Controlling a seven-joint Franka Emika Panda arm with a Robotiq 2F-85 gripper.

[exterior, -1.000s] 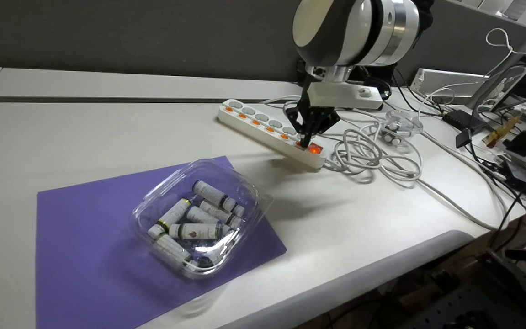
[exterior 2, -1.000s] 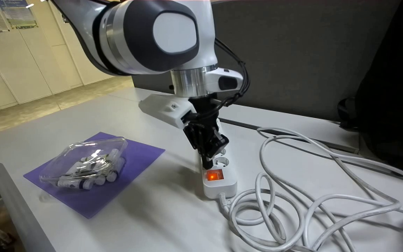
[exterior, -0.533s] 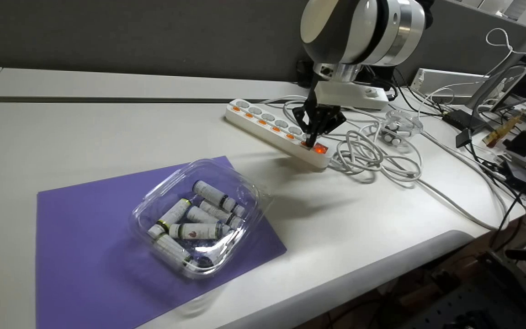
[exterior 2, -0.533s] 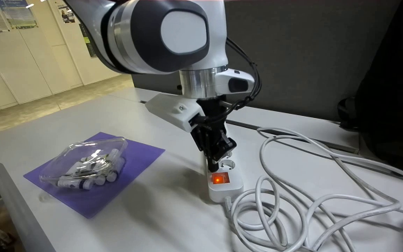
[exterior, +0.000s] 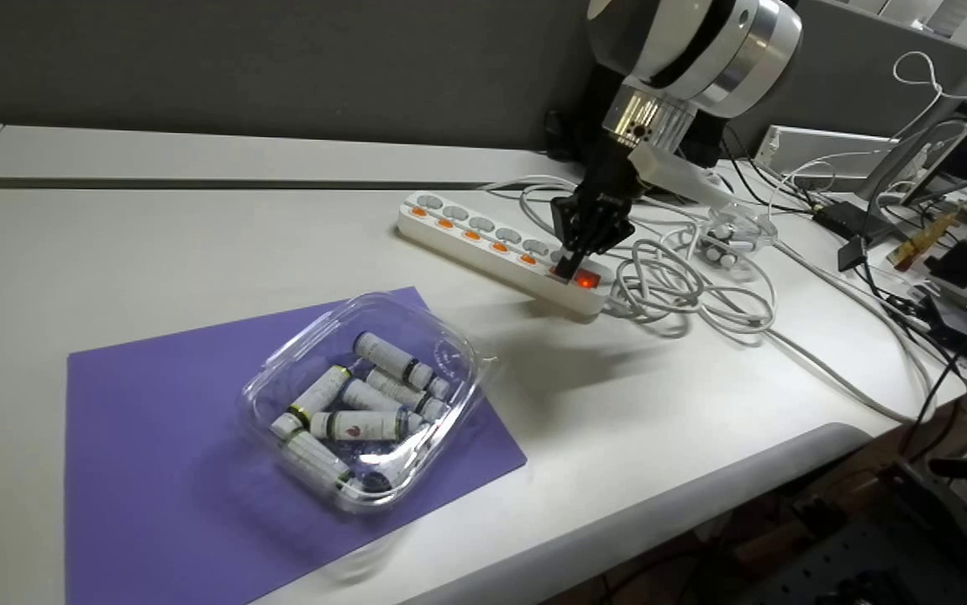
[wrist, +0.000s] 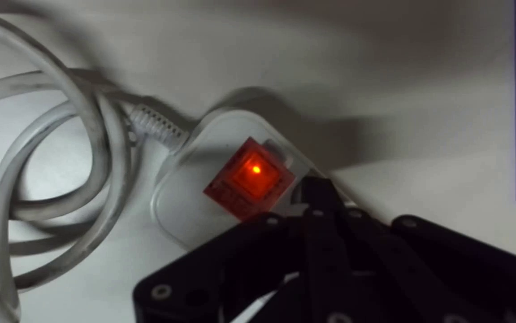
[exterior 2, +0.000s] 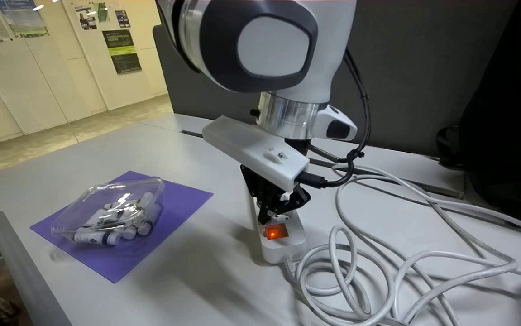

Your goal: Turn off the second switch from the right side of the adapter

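Observation:
The adapter (exterior: pixel 491 267) is a white power strip lying diagonally on the table, with a row of sockets and small orange-red switches. It also shows in an exterior view (exterior 2: pixel 283 251) and in the wrist view (wrist: pixel 181 197). A larger red switch (exterior: pixel 587 279) at its right end is lit; it glows in the wrist view (wrist: pixel 253 172) too. My gripper (exterior: pixel 565 267) is shut, tilted, with its fingertips down at the strip just left of the lit switch. The second switch (exterior: pixel 554 270) is mostly hidden by the fingertips. Whether they touch or press it cannot be told.
A white cord (exterior: pixel 659 294) lies coiled beside the strip's right end. A purple sheet (exterior: pixel 147 470) lies in front, with a clear tray (exterior: pixel 441 340) of bottles on it. A small clear box (exterior: pixel 739 227) sits behind the cord. A dark partition (exterior: pixel 281 76) stands behind.
The strip shifts slightly right, then back left with a small turn. My gripper follows right, then its wrist tilts and turns while the fingertips stay at the strip. The end light stays lit.

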